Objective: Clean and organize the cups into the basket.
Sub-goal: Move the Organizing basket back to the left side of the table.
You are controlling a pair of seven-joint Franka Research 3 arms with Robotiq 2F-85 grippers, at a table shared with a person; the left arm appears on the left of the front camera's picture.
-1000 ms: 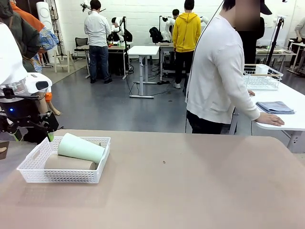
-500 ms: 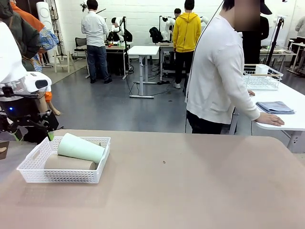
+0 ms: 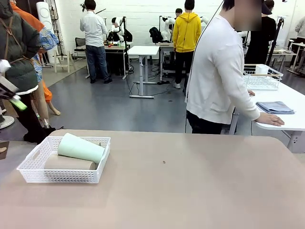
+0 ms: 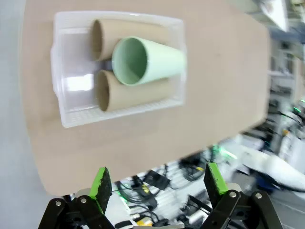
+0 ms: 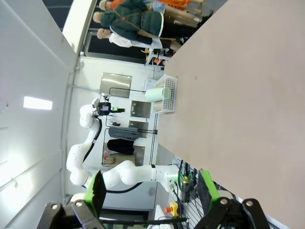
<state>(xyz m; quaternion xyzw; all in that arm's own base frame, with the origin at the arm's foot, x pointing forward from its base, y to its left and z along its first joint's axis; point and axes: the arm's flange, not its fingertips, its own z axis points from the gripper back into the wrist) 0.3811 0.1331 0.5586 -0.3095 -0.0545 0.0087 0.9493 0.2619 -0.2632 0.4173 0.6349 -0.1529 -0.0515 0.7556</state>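
Note:
The white lattice basket (image 3: 62, 175) sits near the table's left end. In it a mint green cup (image 3: 81, 148) lies on its side on top of a brown cup (image 3: 66, 163). From high above, the left wrist view looks down on the basket (image 4: 59, 95): two brown cups (image 4: 138, 31) (image 4: 133, 90) lie side by side with the mint cup (image 4: 152, 59) across them. My left gripper (image 4: 157, 181) is open and holds nothing; one of its green pads (image 3: 19, 104) shows at the front view's left edge. My right gripper (image 5: 151, 188) is open too, far from the basket (image 5: 167, 93).
The brown table (image 3: 190, 191) stretches bare to the right of the basket. A person in a white sweater (image 3: 217, 76) stands at the far side, turned to a neighbouring white table with a wire basket (image 3: 261, 78) and a folded blue cloth (image 3: 275, 107).
My left arm has lifted up and away from the basket's far-left corner, and now sits high at the front view's left edge. The cups and basket have stayed put.

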